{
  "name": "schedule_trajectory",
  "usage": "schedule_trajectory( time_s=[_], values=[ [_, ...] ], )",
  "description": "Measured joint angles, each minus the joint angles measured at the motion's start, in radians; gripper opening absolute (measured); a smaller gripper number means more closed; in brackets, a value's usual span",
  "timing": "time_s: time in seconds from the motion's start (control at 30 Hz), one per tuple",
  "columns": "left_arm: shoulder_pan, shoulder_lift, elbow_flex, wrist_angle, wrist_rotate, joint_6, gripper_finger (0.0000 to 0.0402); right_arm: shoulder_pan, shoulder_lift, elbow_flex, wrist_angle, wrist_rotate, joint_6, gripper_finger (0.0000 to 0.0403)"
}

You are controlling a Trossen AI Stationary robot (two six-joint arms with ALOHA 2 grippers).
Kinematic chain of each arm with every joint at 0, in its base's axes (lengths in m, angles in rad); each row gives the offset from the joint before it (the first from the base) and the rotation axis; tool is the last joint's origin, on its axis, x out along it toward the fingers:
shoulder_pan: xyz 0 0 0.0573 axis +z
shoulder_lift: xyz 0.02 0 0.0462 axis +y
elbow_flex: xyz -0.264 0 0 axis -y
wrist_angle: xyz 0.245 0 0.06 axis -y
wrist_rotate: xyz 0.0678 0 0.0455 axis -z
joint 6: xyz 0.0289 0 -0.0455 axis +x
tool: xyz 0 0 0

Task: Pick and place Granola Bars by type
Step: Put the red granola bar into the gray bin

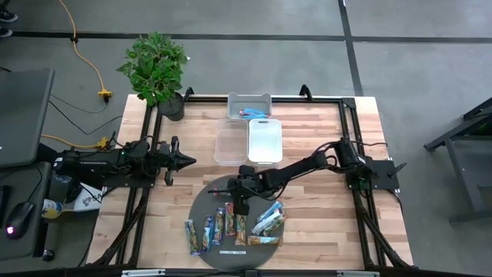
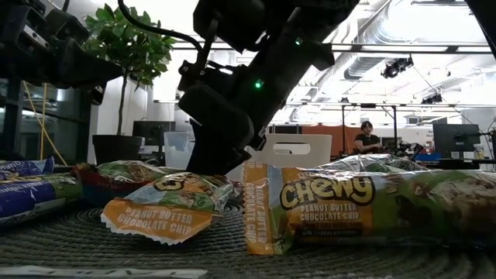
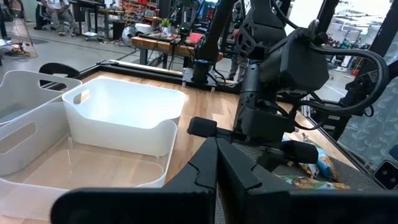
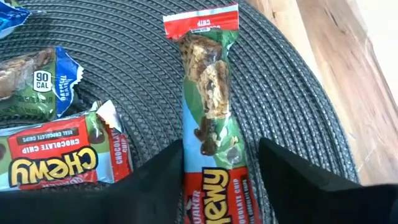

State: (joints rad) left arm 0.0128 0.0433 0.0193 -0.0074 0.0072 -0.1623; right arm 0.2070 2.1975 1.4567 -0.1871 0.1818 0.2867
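Several granola bars lie flat on a round dark woven mat [image 1: 201, 206] at the table's near middle. My right gripper [image 1: 242, 205] points down over them, open. In the right wrist view its fingers [image 4: 155, 186] stand on either side of a red-and-green chocolate chip bar [image 4: 208, 93], lengthwise along it, and I see no touch. A second chocolate chip bar [image 4: 56, 158] and a blue-ended bar [image 4: 43, 84] lie beside it. Orange peanut butter bars [image 2: 159, 205] lie nearest in the low view. My left gripper [image 1: 189, 160] waits shut above the table's left part.
Three bins stand at the table's far middle: a grey one [image 1: 250, 100] holding blue bars, a clear one [image 1: 227, 146] and a white one [image 1: 264, 141]. A potted plant [image 1: 156, 68] stands at the far left corner. A thin white strip [image 1: 231, 251] lies on the mat's near edge.
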Motion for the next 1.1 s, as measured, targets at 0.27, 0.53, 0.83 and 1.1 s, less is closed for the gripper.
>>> schedule_trajectory(
  time_s=[0.27, 0.53, 0.83, 1.1],
  values=[
    [0.000, 0.000, 0.000, 0.000, 0.000, 0.000, 0.0000, 0.001, 0.000, 0.000, -0.001, 0.000, 0.000, 0.0142],
    [0.000, 0.000, 0.000, 0.000, 0.000, 0.000, 0.0000, 0.001, 0.002, 0.000, 0.026, -0.006, 0.000, 0.0124],
    [0.000, 0.000, 0.000, 0.000, 0.000, 0.000, 0.0000, 0.002, 0.004, 0.034, 0.024, -0.008, -0.022, 0.0107],
    [0.000, 0.000, 0.000, 0.000, 0.000, 0.000, 0.0000, -0.004, 0.004, 0.083, 0.024, -0.015, -0.050, 0.0096]
  ],
)
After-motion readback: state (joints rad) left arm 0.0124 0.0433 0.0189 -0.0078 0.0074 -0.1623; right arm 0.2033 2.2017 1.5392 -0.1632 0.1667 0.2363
